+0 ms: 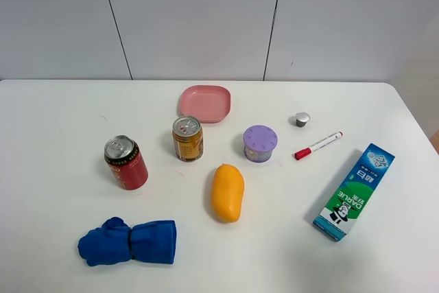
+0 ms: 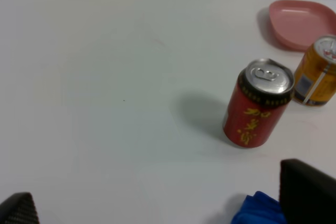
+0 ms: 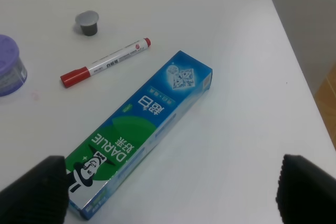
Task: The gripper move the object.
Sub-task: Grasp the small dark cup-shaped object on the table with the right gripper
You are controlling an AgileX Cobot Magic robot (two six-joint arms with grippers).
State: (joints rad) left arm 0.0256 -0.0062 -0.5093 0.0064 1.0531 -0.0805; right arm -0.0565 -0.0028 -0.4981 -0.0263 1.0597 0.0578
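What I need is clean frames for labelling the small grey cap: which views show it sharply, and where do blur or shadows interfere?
Exterior high: even, soft light, cap sharp but small, only a faint shadow. Right wrist: cap crisp; fingers dark and blurred at the frame edge. Left wrist: softer focus, red can casts a diffuse shadow, cap not in view.

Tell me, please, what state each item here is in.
Small silvery-grey cap: lying free.
Red drink can: upright.
Gold drink can: upright.
Purple round container: lid on.
Red-capped white marker: capped, lying flat.
Pink plastic plate: empty.
Black left gripper: open, empty.
Black right gripper: open, empty.
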